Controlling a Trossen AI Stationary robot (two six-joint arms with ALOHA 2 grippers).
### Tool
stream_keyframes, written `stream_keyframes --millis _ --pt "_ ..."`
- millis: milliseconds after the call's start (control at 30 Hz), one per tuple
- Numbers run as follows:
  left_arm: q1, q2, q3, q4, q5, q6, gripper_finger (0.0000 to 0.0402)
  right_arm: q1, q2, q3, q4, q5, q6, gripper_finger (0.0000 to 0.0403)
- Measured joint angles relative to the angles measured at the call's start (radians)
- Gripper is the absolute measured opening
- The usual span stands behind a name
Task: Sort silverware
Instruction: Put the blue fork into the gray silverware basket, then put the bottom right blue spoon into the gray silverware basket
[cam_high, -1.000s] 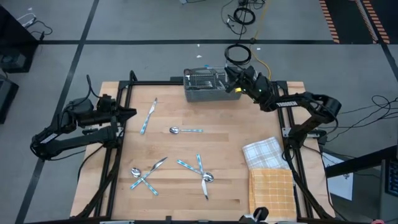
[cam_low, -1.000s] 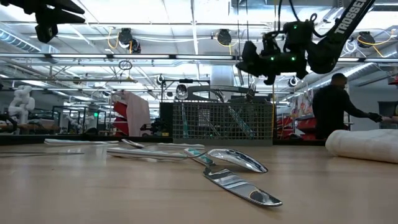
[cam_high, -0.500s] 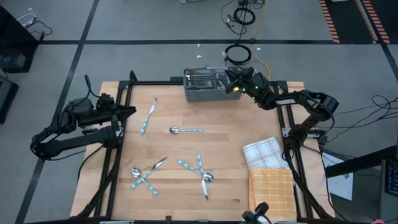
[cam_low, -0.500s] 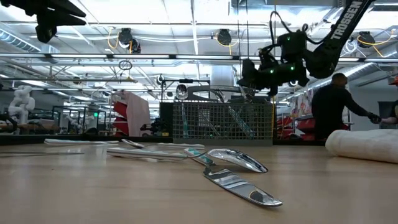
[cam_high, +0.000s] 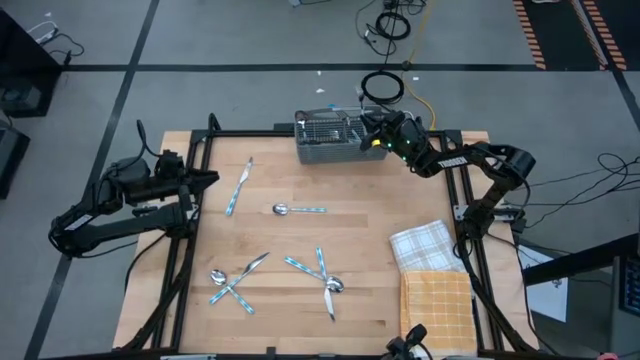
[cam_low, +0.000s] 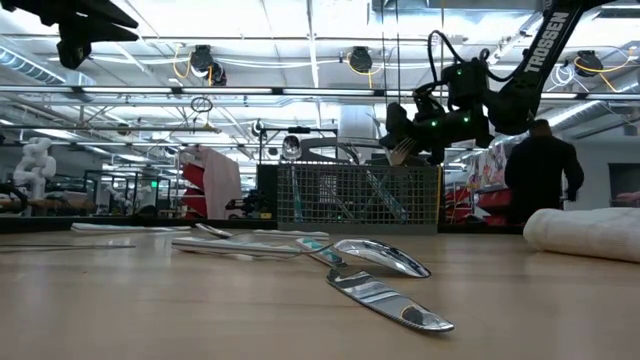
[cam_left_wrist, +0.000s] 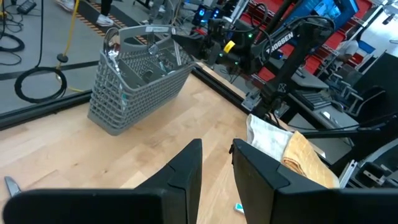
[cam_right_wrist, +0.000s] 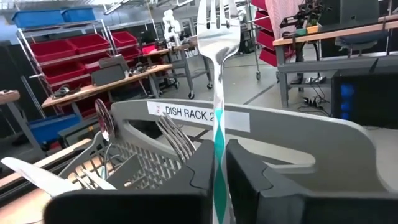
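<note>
My right gripper (cam_high: 376, 131) hangs over the right end of the grey wire-mesh caddy (cam_high: 330, 138), shut on a fork (cam_right_wrist: 217, 37) with a blue patterned handle. In the low view the gripper (cam_low: 410, 140) sits just above the caddy's rim (cam_low: 355, 168), with the fork's tines (cam_low: 400, 150) showing. More silverware stands inside the caddy (cam_right_wrist: 177, 140). Loose pieces lie flat on the wood: one (cam_high: 238, 187), a spoon (cam_high: 298, 209) and two crossed clusters (cam_high: 235, 280), (cam_high: 322, 275). My left gripper (cam_high: 205, 180) waits open at the table's left edge. My right gripper pinches the fork's patterned handle (cam_right_wrist: 218, 158) between its two fingers. The fork runs along the fingers, and its head (cam_right_wrist: 217, 25) sticks out well past the fingertips. It is lifted clear, above the caddy's right end.
A white checked towel (cam_high: 425, 245) and an orange one (cam_high: 437, 305) lie at the table's right near corner. Bare wood (cam_high: 370, 200) stretches between the caddy and the loose pieces. A person (cam_low: 540, 180) stands in the room behind the table.
My right gripper has come down, carrying the fork from higher up to just above the caddy's right end. The person in the background has shifted. My left arm has kept still.
</note>
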Motion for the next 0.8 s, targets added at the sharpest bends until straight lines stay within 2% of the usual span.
stream_keyframes --millis 333,500,567,700,800 --pt "0.0 0.0 0.0 0.0 0.0 0.001 0.0095 0.0 -0.001 0.0 0.006 -0.003 0.022 0.0104" --pt "0.0 0.0 0.0 0.0 0.0 0.0 0.0095 0.0 -0.001 -0.001 0.033 -0.009 0.083 0.0129" --pt "0.0 0.0 0.0 0.0 0.0 -0.001 0.0095 0.002 -0.012 -0.004 0.07 -0.051 0.113 0.0133" --pt "0.0 0.0 0.0 0.0 0.003 -0.006 0.0095 0.035 -0.12 -0.002 0.152 -0.137 0.129 0.0134" --pt "0.0 0.0 0.0 0.0 0.011 -0.006 0.0095 0.091 -0.255 -0.001 0.047 -0.17 0.049 0.0134"
